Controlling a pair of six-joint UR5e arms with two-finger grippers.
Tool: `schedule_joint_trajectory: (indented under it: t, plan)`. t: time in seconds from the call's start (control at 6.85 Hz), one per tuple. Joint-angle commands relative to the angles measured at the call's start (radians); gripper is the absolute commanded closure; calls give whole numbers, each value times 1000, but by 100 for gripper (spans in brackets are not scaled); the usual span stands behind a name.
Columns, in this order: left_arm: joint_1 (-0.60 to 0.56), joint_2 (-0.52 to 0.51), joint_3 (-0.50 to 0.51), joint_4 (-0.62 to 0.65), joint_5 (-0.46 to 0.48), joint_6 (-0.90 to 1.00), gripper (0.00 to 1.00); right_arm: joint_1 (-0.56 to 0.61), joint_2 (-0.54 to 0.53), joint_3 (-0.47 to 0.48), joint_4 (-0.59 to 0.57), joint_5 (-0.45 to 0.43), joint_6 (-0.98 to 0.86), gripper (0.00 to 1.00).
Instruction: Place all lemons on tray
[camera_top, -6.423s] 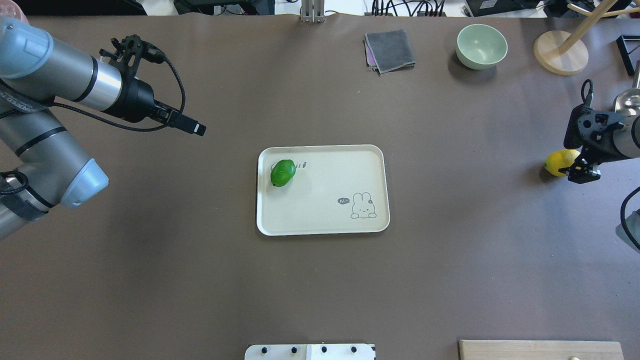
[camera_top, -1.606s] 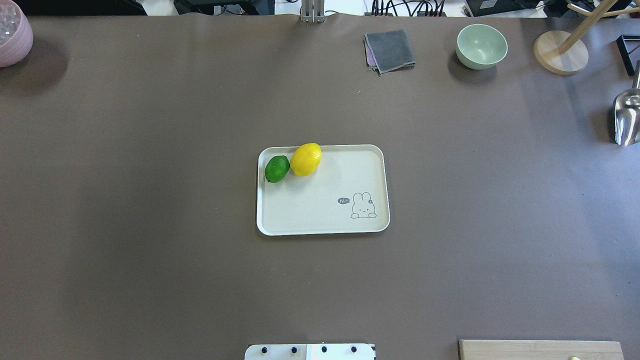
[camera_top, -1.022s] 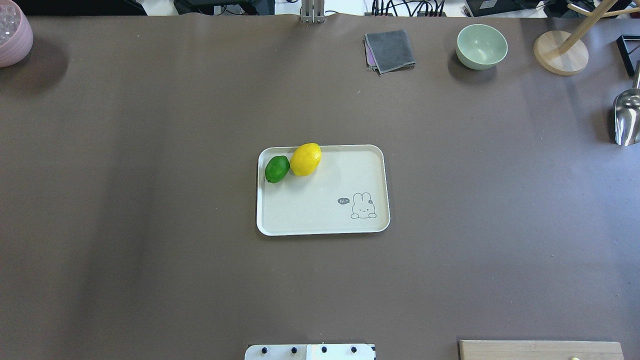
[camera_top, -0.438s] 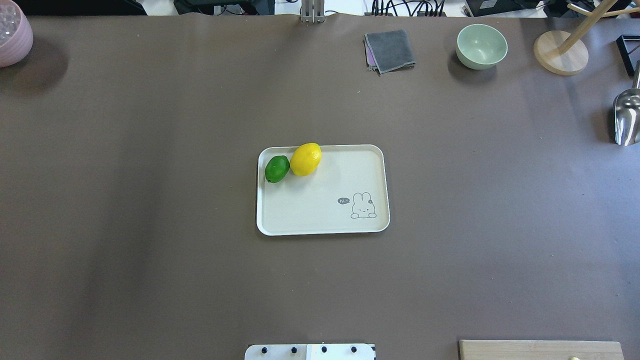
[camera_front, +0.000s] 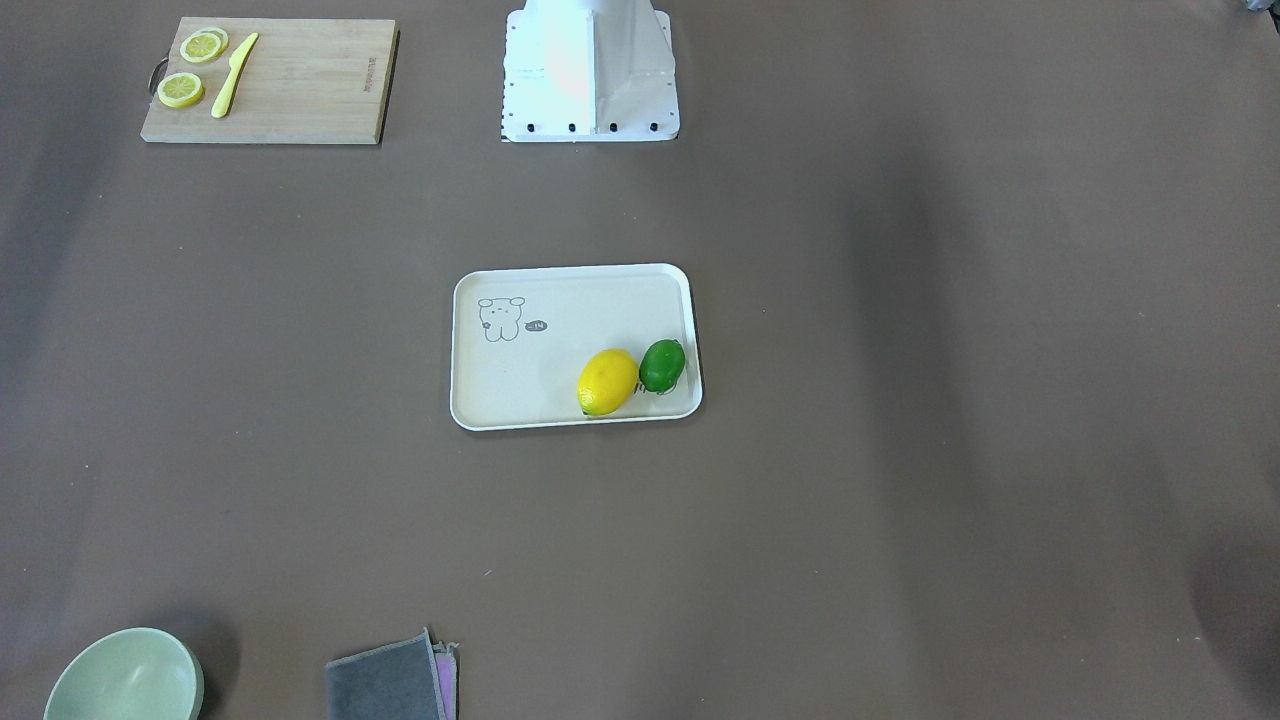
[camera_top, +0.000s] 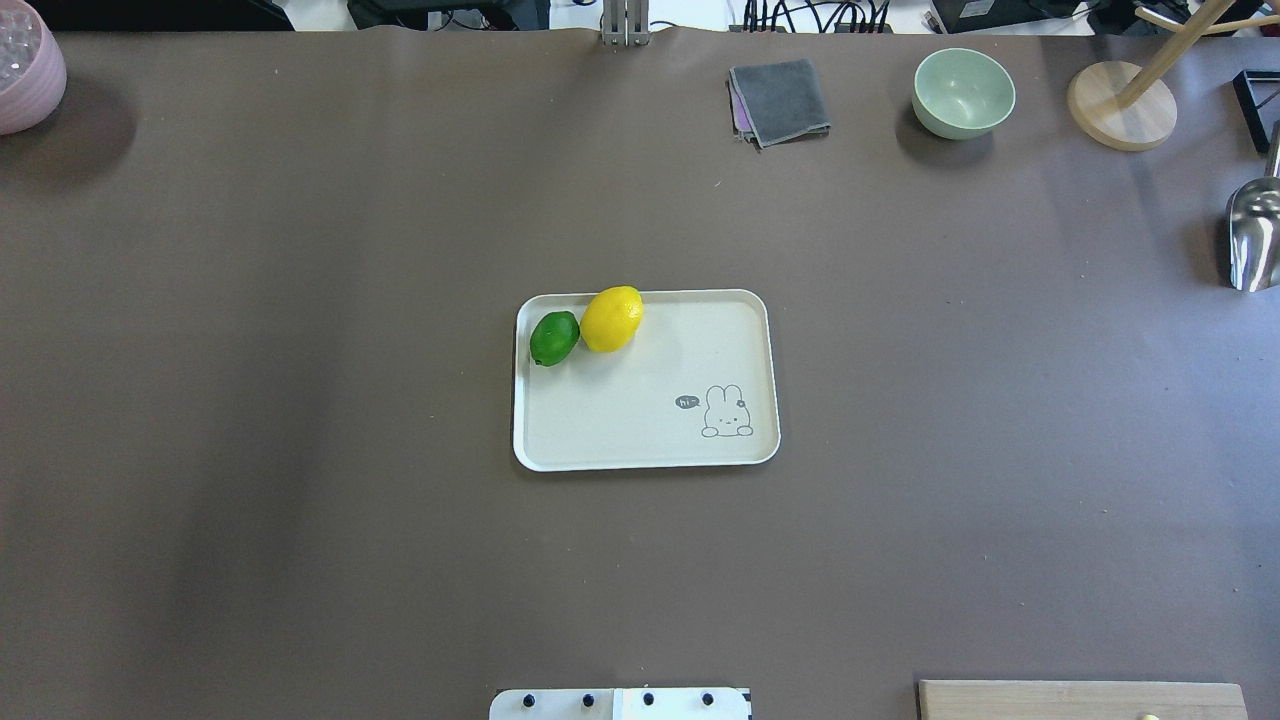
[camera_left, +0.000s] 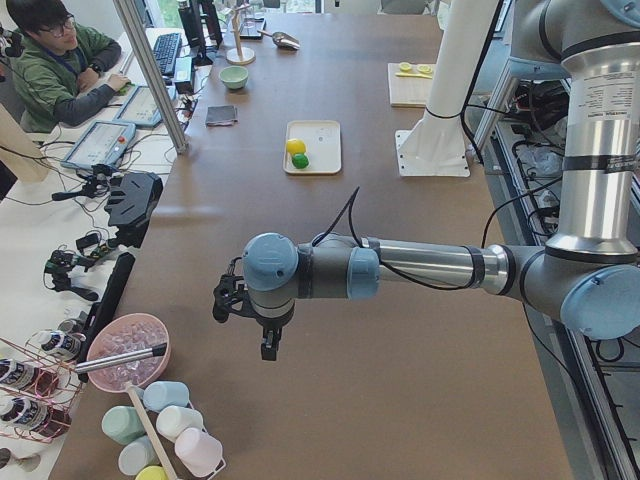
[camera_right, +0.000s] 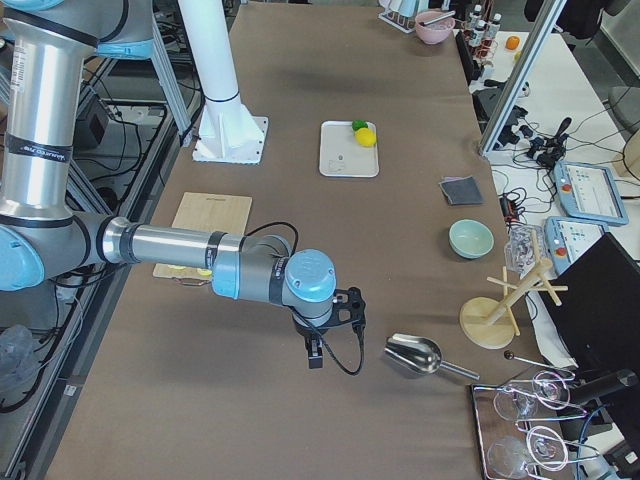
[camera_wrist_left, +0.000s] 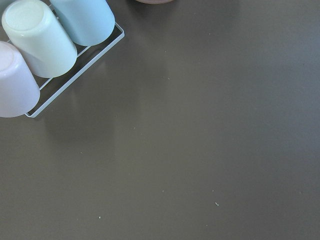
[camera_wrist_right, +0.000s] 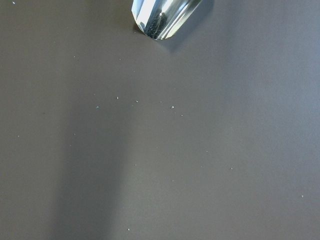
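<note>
The cream tray (camera_top: 640, 430) lies at the table's middle and also shows in the front view (camera_front: 520, 390). The yellow lemon (camera_top: 611, 319) and the smaller green lemon (camera_top: 554, 338) lie side by side, touching, in the tray's far left corner, as the front view shows too, yellow (camera_front: 607, 381) and green (camera_front: 662, 365). My left gripper (camera_left: 268, 345) hangs above the table's left end, far from the tray. My right gripper (camera_right: 315, 355) hangs above the right end near the scoop. Both are empty-looking; I cannot tell whether they are open or shut.
A wooden cutting board (camera_front: 290, 80) with lemon slices (camera_front: 181, 89) and a yellow knife (camera_front: 233, 75) lies near the robot's base. A green bowl (camera_top: 962, 92), grey cloth (camera_top: 780, 100), wooden stand (camera_top: 1120, 105), metal scoop (camera_top: 1254, 235) and pink bowl (camera_top: 25, 65) line the edges. A cup rack (camera_wrist_left: 45, 45) sits below the left wrist.
Since the oldest frame the yellow lemon has gone from the table's right side onto the tray beside the green one, and both arms have left the overhead view. Only my left arm moved in the last second.
</note>
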Motion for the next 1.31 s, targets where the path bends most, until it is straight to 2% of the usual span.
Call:
schedule_joint_trajectory:
  t: [0.0,0.44,1.17]
  plan:
    - [77,6,-3,-83,4,-106,1,1,0,-1,0,4,0,0]
    - [76,80,-4,-246,-6,-97,1,0,0,-1,0,4,0,0]
    - [74,110,5,-256,-11,-93,1,0,0,-2,0,3,0,0]
